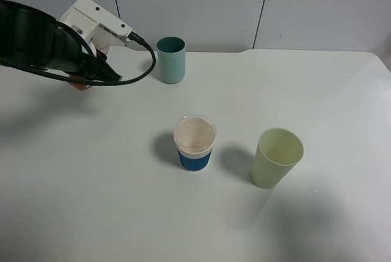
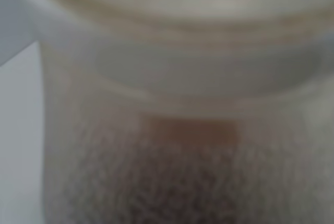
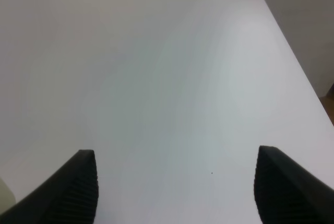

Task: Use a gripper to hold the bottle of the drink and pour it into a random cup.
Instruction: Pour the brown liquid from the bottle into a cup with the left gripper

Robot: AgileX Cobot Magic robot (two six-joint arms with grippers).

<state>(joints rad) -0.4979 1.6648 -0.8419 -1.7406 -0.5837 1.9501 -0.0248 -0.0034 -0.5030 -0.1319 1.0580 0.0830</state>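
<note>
Three cups on table (image 1: 317, 91). Left gripper (image 1: 91, 71) closed tight, seemingly round bottle (image 2: 172, 104): wrist view blurred, brown drink (image 2: 156, 192) low inside. Bottle far-left, mostly hidden under arm, near teal-green cup (image 1: 171, 59). Step: carrying. Next: bring neck over teal rim, tip. Right gripper (image 3: 175, 156) wide, empty.

Looks like a robotics lab bench. A bare white table (image 1: 317, 91) fills the frame, and plain grey wall panels (image 1: 195, 5) with thin seams run along the top. A black robot arm (image 1: 36, 45) with a white bracket (image 1: 91, 18) and looping cable (image 1: 143, 60) juts in at upper left. Plastic cups stand apart: teal cup (image 1: 171, 59), blue-and-white cup (image 1: 195, 143), pale green cup (image 1: 277, 157).
</note>
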